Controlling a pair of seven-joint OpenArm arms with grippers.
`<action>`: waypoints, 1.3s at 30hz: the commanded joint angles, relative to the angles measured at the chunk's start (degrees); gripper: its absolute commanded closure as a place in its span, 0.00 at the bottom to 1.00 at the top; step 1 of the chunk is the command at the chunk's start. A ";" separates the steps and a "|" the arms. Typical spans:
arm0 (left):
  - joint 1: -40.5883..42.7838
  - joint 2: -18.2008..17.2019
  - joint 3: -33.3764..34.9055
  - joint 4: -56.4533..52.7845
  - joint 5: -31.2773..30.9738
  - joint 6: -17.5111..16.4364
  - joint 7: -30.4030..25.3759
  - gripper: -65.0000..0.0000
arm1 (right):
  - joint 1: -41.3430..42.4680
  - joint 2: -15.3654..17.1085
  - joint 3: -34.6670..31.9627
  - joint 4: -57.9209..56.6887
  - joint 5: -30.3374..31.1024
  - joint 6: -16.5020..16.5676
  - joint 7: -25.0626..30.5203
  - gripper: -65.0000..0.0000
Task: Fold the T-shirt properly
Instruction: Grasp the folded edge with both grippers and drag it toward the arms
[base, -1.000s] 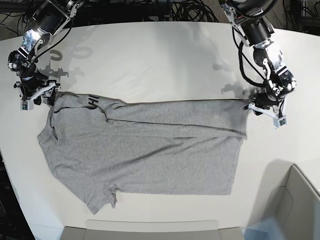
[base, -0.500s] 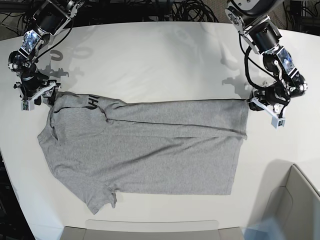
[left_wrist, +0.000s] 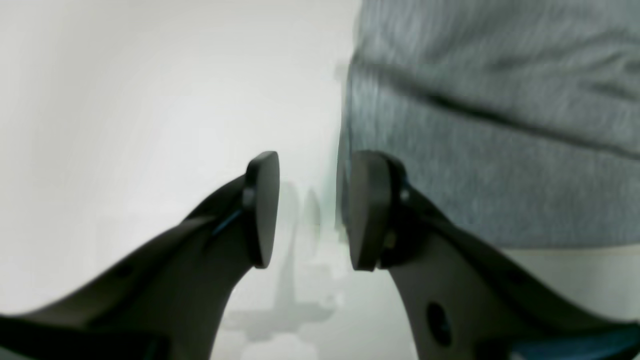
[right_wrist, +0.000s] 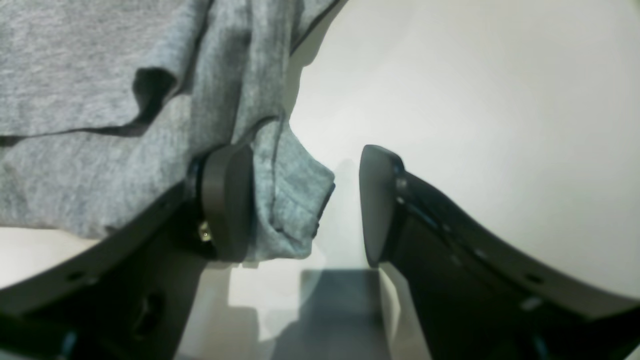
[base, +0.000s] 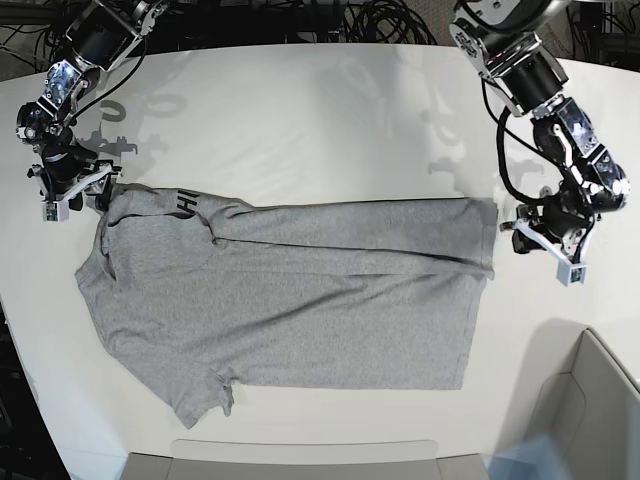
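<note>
Base view | T-shirt (base: 290, 300) lying flat, one long edge folded over | left gripper (left_wrist: 310, 210) released, hem beside its pad | right gripper (right_wrist: 300, 205) gaping, sleeve edge against one pad | advice: be pinching both layers squarely before lifting

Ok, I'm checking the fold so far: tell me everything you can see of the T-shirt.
The T-shirt is heather-grey, cotton-looking knit, lying flat and sideways on the white table, its far long edge folded over. Black lettering peeks out at that fold near the collar end. One short sleeve sticks out toward the near edge. The right gripper has its jaws open with a sleeve corner between them, against one jaw; the left gripper, open, is just off the hem.
</note>
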 joint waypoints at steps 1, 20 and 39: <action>-0.49 0.51 0.33 0.46 -0.21 -0.18 0.32 0.63 | -0.02 0.39 -0.21 0.13 -2.87 1.39 -2.91 0.48; 1.27 0.95 4.99 -14.04 -0.12 -0.44 -5.13 0.80 | -0.63 0.48 -3.12 0.04 -3.04 1.39 -2.82 0.70; 16.03 0.25 3.32 1.08 -0.04 -0.26 -4.43 1.00 | -5.65 2.06 -1.45 0.65 -2.87 1.39 -2.65 1.00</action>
